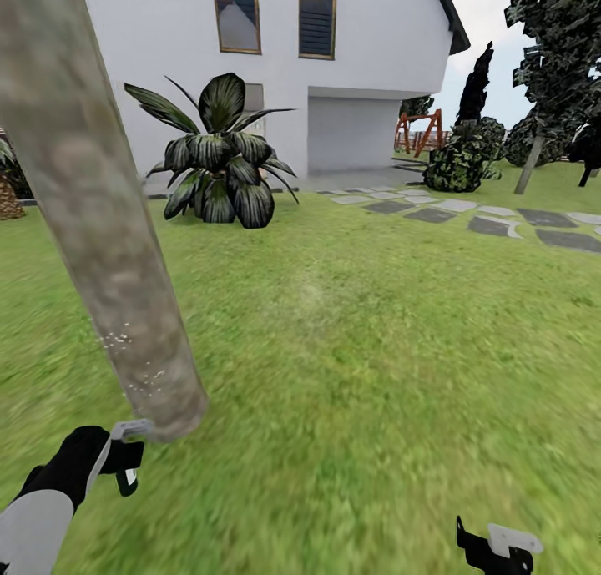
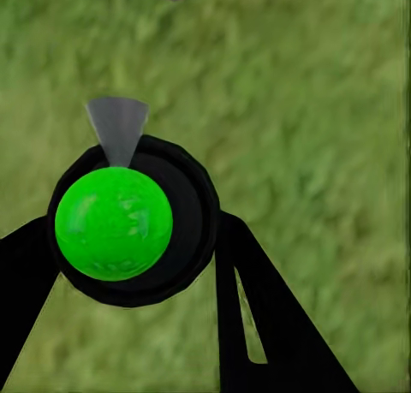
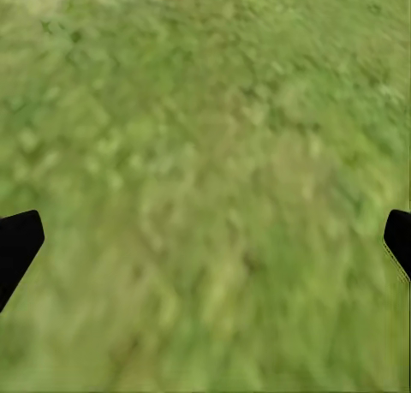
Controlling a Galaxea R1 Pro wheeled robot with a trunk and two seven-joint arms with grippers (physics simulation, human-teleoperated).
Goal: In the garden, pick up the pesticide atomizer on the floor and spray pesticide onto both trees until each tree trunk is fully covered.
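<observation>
Head view first: no writing or label anywhere that I can read. Big mottled grey-brown tree trunk (image 1: 96,216) leans across the left of the picture, its foot planted in the grass lawn (image 1: 359,350), with a scatter of pale specks low on the bark. Left gripper (image 1: 127,458) hangs just beside the base of that trunk, almost touching it. Over in the left wrist view, that gripper (image 2: 128,239) is clamped around a dark round thing with a bright green dome, the pesticide atomizer (image 2: 114,223), seen end-on, black fingers (image 2: 257,307) pressed on both sides; a small grey cone sticks out of its rim toward the grass. No label visible from this end.

Right gripper (image 1: 492,550) sits low at the bottom right, over bare lawn. Right wrist view: black fingertips (image 3: 17,243) spread wide at both edges, nothing between them but blurred grass.

Further back, a broad dark-leaved plant (image 1: 219,153) stands before the white house (image 1: 351,49), well clear of the trunk. Pale stone slabs (image 1: 492,218) run off to the right toward a second tree (image 1: 551,49), round bushes (image 1: 459,162) and a reddish swing frame (image 1: 420,131).
</observation>
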